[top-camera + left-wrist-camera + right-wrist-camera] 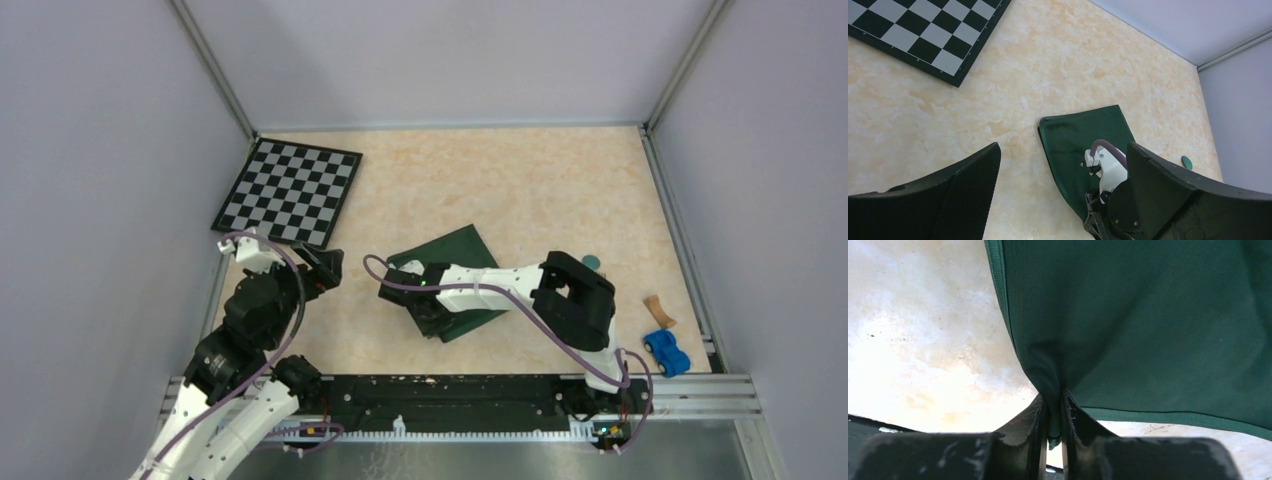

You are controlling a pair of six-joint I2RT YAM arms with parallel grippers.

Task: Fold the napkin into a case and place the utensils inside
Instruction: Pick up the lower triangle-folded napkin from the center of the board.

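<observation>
The dark green napkin (455,250) lies folded in the middle of the table; it also shows in the left wrist view (1075,135) and fills the right wrist view (1148,315). My right gripper (1054,412) is shut on a bunched near corner of the napkin, pinching the cloth between its fingers; in the top view it (420,312) sits over the napkin's near-left edge. My left gripper (325,270) is open and empty, left of the napkin, above the table (1063,150). A round teal utensil head (592,262) peeks out behind the right arm. The fork is hidden.
The checkered board (290,190) lies at the far left. A blue toy car (667,352) and a small tan wooden piece (655,308) sit at the near right, by the side rail. Grey walls enclose the table.
</observation>
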